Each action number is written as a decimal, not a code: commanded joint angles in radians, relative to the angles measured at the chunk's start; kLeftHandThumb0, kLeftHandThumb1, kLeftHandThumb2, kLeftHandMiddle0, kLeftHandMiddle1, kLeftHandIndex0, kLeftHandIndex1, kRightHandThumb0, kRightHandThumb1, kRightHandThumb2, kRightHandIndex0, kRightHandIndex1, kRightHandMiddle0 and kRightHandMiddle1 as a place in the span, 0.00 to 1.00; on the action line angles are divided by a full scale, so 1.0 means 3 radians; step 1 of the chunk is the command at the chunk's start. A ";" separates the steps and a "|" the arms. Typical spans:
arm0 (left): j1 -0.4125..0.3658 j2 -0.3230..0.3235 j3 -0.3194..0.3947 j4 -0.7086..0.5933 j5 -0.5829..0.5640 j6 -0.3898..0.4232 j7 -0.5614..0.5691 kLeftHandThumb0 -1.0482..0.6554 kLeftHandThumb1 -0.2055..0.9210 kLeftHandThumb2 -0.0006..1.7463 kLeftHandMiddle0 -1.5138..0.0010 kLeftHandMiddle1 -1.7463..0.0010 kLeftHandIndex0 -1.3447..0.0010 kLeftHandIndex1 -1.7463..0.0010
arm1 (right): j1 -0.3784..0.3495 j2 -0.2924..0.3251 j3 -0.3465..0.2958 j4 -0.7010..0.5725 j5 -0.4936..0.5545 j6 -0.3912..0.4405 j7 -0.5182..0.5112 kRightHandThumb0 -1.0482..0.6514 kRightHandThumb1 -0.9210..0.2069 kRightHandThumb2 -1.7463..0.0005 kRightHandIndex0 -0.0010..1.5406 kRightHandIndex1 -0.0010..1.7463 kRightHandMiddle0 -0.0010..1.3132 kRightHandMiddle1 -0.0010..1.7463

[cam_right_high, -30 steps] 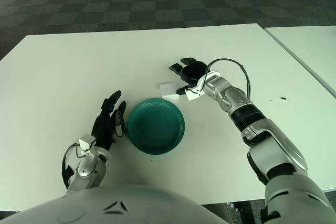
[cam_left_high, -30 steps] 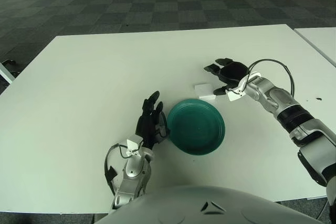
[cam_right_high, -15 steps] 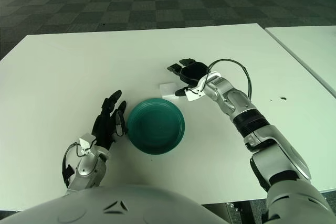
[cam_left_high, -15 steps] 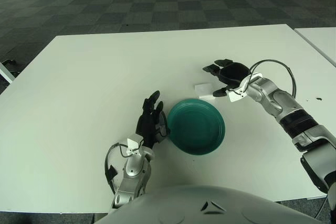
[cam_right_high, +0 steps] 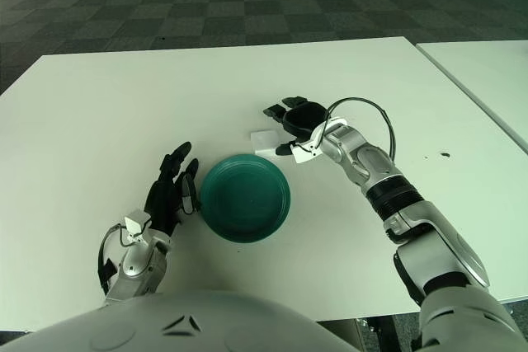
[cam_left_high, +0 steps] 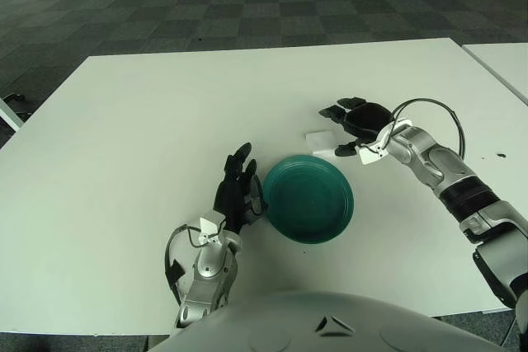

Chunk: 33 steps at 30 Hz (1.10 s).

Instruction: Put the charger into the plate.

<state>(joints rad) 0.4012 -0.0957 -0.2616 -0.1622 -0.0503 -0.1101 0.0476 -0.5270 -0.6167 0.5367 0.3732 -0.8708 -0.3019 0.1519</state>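
A small white charger (cam_left_high: 321, 143) lies on the white table (cam_left_high: 124, 121), just behind the far rim of the round green plate (cam_left_high: 308, 198). My right hand (cam_left_high: 351, 125) hovers right beside the charger on its right, black fingers (cam_left_high: 332, 110) spread around it without closing on it. The plate holds nothing. My left hand (cam_left_high: 238, 190) shows beside the plate's left rim, fingers extended and holding nothing.
A second white table (cam_left_high: 503, 63) stands at the right, with a narrow gap between. A small dark spot (cam_left_high: 500, 155) marks the table near the right edge. Dark checkered carpet lies beyond the far edge.
My right hand has shifted a little toward the charger. The charger, the plate and my left hand have stayed in place.
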 commanded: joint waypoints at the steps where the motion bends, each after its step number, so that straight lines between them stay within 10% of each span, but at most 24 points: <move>1: 0.0034 -0.0015 -0.0001 0.0023 0.0021 0.0027 -0.0012 0.05 1.00 0.62 0.80 1.00 1.00 0.66 | 0.0011 0.0011 -0.0005 -0.0026 -0.0037 0.0006 0.0028 0.20 0.00 0.67 0.10 0.00 0.00 0.19; 33: 0.0111 -0.0075 -0.0037 -0.0075 0.0034 0.0076 0.0056 0.06 1.00 0.64 0.82 1.00 1.00 0.71 | -0.0046 0.0298 0.0051 0.0517 -0.0060 0.0081 -0.0108 0.20 0.00 0.66 0.11 0.00 0.00 0.20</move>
<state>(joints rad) 0.4239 -0.0990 -0.2679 -0.1890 -0.0486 -0.1009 0.0526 -0.5273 -0.5401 0.5443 0.5048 -0.8784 -0.2766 0.1435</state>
